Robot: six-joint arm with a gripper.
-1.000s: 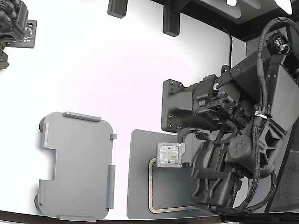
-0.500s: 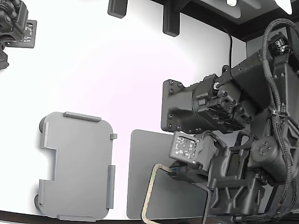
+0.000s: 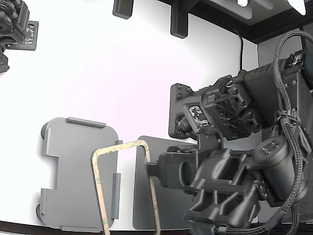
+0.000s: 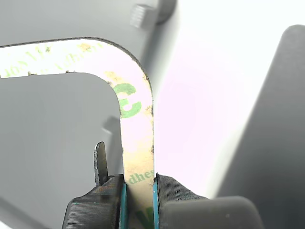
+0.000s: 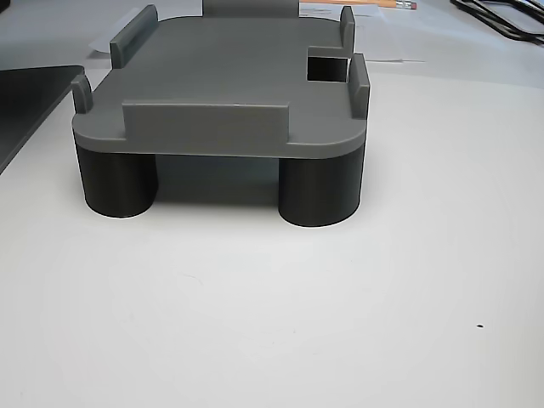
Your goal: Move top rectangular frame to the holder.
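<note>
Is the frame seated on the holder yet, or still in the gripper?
Still in the gripper: the jaws pinch one side of the frame, which hangs partly over the holder. The side view shows nothing on the holder.

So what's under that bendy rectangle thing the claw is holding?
Under the tan frame, pinched by the claw, you can see the light grey holder's edge, some white table and the dark grey mat. The arm covers most of the mat.
</note>
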